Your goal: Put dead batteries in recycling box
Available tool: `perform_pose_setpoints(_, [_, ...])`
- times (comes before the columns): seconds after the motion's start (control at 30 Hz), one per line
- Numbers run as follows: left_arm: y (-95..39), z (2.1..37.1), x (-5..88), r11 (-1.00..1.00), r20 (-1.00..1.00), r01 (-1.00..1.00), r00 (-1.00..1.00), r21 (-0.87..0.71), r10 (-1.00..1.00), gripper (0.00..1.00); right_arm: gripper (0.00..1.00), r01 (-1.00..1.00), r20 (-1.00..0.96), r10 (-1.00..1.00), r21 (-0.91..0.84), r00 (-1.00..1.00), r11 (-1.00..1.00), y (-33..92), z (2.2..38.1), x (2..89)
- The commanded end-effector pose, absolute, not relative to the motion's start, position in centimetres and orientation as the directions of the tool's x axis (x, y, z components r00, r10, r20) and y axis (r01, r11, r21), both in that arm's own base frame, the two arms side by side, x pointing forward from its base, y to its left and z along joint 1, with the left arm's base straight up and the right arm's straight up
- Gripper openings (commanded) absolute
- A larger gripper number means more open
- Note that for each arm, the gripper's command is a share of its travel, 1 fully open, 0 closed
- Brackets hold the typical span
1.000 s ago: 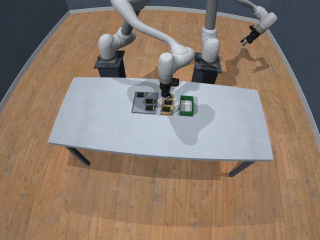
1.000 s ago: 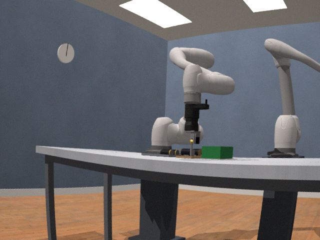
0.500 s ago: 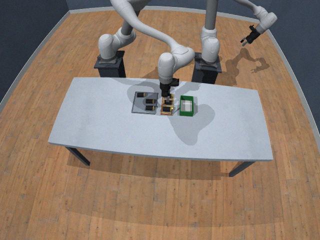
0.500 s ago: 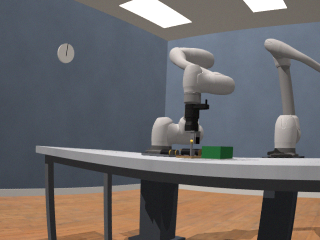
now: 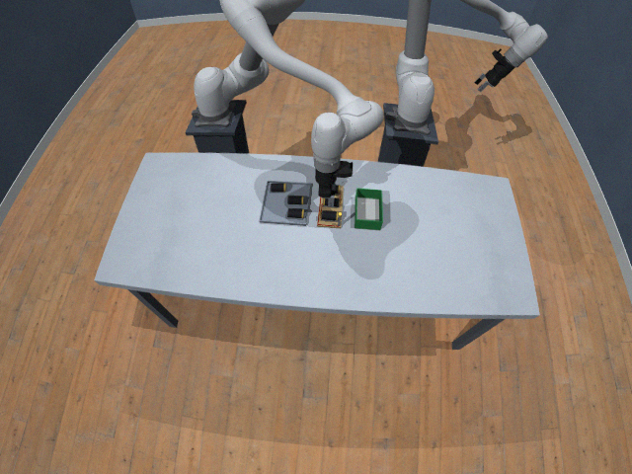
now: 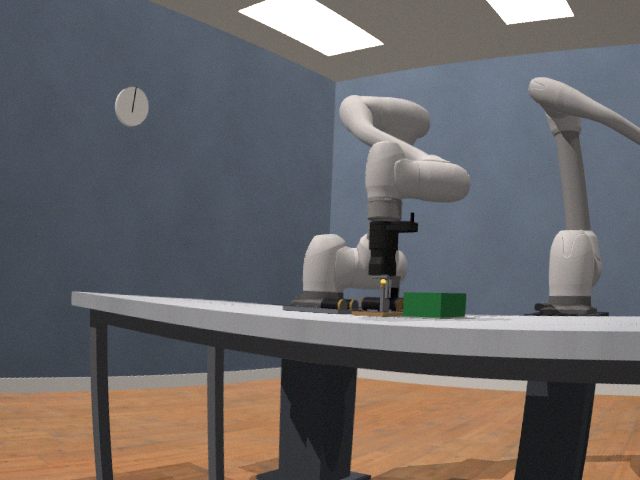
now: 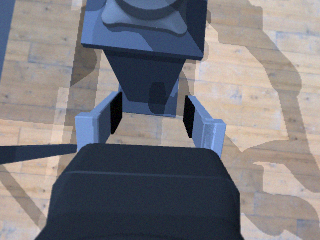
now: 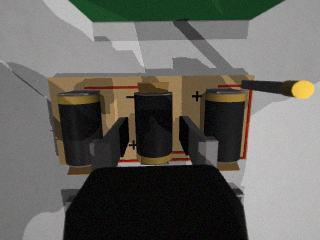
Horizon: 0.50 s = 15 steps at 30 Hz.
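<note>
The middle battery (image 8: 154, 125) lies in the holder (image 5: 329, 222) (image 8: 117, 107) between two others, with the right gripper (image 5: 328, 197) (image 8: 154, 128) around it, fingers open and apart from it. Beyond the holder are the lit bulb (image 5: 340, 214) (image 6: 383, 282) (image 8: 302, 89) and green recycling box (image 5: 368, 224) (image 6: 434, 304) (image 8: 172, 11), upright; well apart, the left gripper (image 5: 482, 84) (image 7: 153, 106) hangs wide open off the table

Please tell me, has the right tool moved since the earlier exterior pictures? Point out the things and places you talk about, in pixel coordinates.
Yes, downward: in the exterior view, the right tool (image 5: 332, 199) (image 6: 391, 295) (image 8: 154, 128) now stands lower against the yellow bulb (image 5: 340, 214) (image 6: 383, 282) (image 8: 302, 90) than before.
</note>
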<state>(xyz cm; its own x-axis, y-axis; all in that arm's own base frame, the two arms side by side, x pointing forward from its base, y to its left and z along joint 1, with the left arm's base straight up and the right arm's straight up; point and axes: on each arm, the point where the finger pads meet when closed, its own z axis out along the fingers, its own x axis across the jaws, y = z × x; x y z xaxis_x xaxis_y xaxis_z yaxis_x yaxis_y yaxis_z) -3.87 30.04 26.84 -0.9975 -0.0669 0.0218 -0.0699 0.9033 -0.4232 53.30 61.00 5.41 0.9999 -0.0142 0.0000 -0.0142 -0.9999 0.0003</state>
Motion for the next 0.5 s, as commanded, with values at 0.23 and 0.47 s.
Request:
perform_pose_setpoints(0.23, [30.08,26.89,-3.88,0.904,0.022,-0.07,-0.998,-0.422,-0.067,1.0,0.9,-0.015,0.001,-0.015,-0.002,1.0,-1.0,61.08,4.71,53.35])
perform_pose_setpoints(0.47, [30.08,26.89,-3.88,0.904,0.022,-0.07,-0.998,-0.422,-0.067,1.0,0.9,-0.015,0.001,-0.015,-0.002,1.0,-1.0,61.08,4.58,53.35])
